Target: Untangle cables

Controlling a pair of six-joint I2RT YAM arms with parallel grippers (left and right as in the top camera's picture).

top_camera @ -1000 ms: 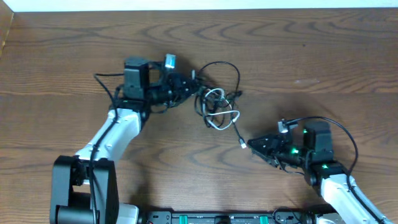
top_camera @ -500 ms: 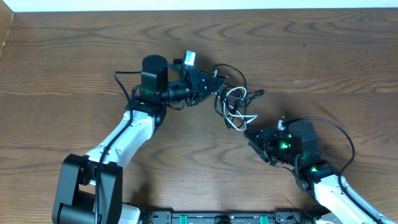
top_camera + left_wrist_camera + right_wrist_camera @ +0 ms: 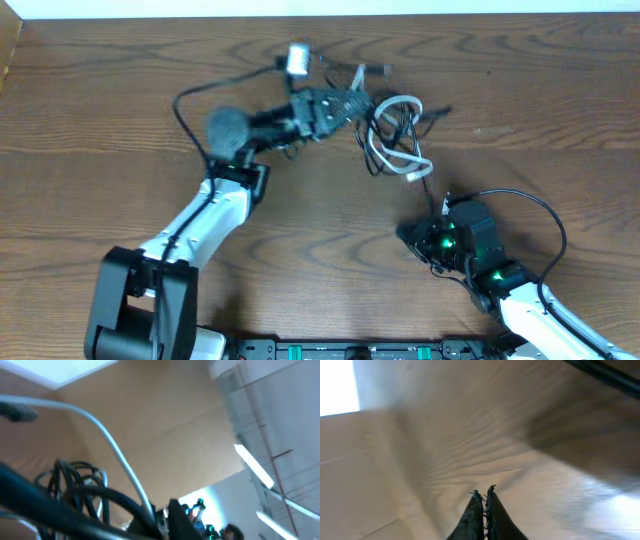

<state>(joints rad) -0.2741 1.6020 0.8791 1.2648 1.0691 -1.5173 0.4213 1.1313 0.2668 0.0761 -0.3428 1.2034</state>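
The cables (image 3: 397,133) are a loose knot of white loops and thin black strands, with one white plug end sticking out at the lower right and a single black strand trailing down towards the right gripper (image 3: 410,236). The knot sits near the far side of the wooden table (image 3: 560,110), just right of centre. It hangs off the left gripper (image 3: 350,103), which is clamped onto its left edge. In the left wrist view the same black coils (image 3: 75,485) and a pale cord (image 3: 117,455) sweep close past the lens, all blurred. A second ago the tangle sat lower and further left, nearer the middle of the table; since then the left arm has swung it up and to the right, and the loops have spread out. The right gripper's fingers (image 3: 481,510), apart a second ago, are now pinched tight together. I cannot tell whether the trailing strand is caught between them.
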